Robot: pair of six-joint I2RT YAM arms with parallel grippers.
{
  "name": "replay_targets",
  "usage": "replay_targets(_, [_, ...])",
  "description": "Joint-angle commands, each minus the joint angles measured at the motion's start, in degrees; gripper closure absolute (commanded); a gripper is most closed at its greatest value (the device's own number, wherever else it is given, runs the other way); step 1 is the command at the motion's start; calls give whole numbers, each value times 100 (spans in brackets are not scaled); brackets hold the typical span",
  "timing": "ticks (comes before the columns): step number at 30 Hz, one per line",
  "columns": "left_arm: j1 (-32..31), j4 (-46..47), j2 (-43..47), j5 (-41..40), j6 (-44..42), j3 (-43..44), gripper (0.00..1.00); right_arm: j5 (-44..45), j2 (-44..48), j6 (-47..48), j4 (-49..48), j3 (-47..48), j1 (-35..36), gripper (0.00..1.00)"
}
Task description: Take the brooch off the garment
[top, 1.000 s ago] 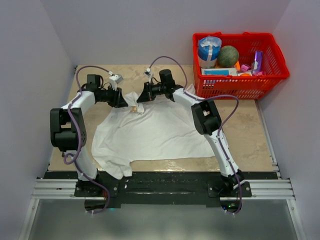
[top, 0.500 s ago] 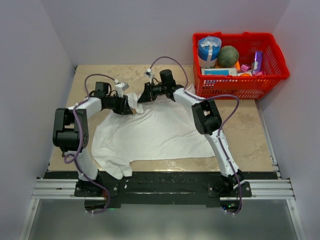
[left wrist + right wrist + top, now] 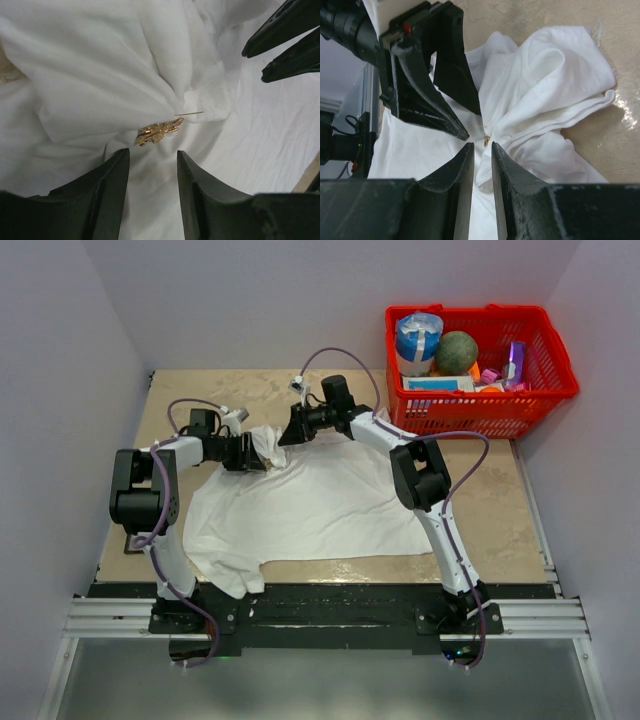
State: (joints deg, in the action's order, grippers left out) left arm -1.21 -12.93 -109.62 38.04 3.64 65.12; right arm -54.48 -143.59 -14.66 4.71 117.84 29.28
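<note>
The white garment (image 3: 330, 502) lies spread on the table, its collar end bunched up at the far side. The gold brooch (image 3: 157, 133) is pinned in a fold there, its thin pin (image 3: 189, 114) sticking out. It also shows in the right wrist view (image 3: 486, 140). My left gripper (image 3: 152, 153) is open, its tips just short of the brooch on either side. My right gripper (image 3: 482, 146) faces it from the other side, jaws narrowly open, tips a little short of the brooch. In the top view the left gripper (image 3: 256, 453) and right gripper (image 3: 289, 436) meet over the bunched cloth.
A red basket (image 3: 480, 416) full of groceries stands at the back right. Bare tan tabletop (image 3: 490, 490) shows to the right of the shirt. The two grippers' fingers (image 3: 287, 25) are very close to each other over the fold.
My left gripper has moved down onto the bunched cloth, closing in on the brooch. The right gripper has stayed almost in place.
</note>
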Motion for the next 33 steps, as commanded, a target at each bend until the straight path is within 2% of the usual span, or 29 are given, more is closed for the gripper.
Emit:
replay_targets(1, [121,352,-287,264,479,246,51,7,437,244,206,-138,96,74])
replay_targets(2, [295,387,-340,370,541,273,50,16,446,235,206,-191,104,74])
replay_targets(7, [376,879,-674,1363,980,361,45,42,367,209,267,-227,166,73])
replay_targets(12, [376,1396,-841,1908,1323,378,50,131,314,244,329,-86,184,73])
replay_targets(19, [464,1389,-710,1935,1499,344,54,191,200,358,478,186,333,73])
replay_targets(33, [605,1759,-542,2199,1781,-114,53,824,-161,156,601,336,526,66])
